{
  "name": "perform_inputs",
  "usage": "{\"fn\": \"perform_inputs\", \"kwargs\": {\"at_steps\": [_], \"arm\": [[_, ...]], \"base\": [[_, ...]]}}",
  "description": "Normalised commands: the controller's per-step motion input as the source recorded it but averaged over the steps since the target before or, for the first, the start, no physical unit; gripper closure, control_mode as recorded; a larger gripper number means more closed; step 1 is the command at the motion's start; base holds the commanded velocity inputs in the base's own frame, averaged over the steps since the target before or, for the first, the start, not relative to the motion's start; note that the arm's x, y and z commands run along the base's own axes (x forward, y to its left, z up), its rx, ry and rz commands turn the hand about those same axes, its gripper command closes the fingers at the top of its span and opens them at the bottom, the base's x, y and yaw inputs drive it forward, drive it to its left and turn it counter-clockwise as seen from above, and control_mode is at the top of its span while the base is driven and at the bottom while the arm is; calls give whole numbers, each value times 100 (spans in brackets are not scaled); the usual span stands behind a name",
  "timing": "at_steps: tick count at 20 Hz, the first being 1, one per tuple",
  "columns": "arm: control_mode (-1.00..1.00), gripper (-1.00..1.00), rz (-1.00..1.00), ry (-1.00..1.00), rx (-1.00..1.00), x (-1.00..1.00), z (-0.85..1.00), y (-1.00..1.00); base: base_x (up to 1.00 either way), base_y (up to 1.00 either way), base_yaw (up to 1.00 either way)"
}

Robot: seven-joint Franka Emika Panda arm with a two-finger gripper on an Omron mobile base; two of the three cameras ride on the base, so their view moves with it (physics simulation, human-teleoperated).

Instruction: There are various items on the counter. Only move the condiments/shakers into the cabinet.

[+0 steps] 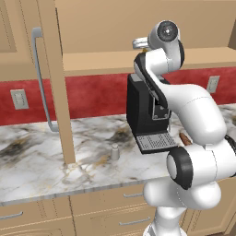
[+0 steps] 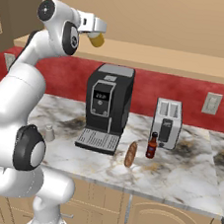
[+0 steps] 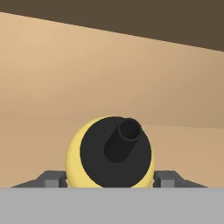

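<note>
Bottle (image 3: 109, 151) (glossy yellow, black conical nozzle)

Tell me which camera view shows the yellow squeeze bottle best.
The hand view: the yellow squeeze bottle sits large between the gripper fingers, black nozzle toward the camera. The right base view shows a yellow end past the hand; the left base view barely a sliver.

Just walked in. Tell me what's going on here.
The robot arm has its end effector closed on the yellow squeeze bottle, raised at the cabinet shelf, above the coffee machine. On the counter below, the grey shaker and the dark red sauce bottle are yet to be moved. The sausage-like food lies beside the red bottle, in front of the toaster.
</note>
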Motion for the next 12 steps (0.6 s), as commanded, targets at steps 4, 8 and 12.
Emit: {"fn": "perform_inputs", "kwargs": {"at_steps": [4,8,12], "arm": [[-100,100,0,0,0,0,0,0],[-100,100,0,-1,0,4,-2,0],[-100,100,0,-2,-4,15,-18,0]], "base": [[0,0,0],[0,0,0],[0,0,0]]}}
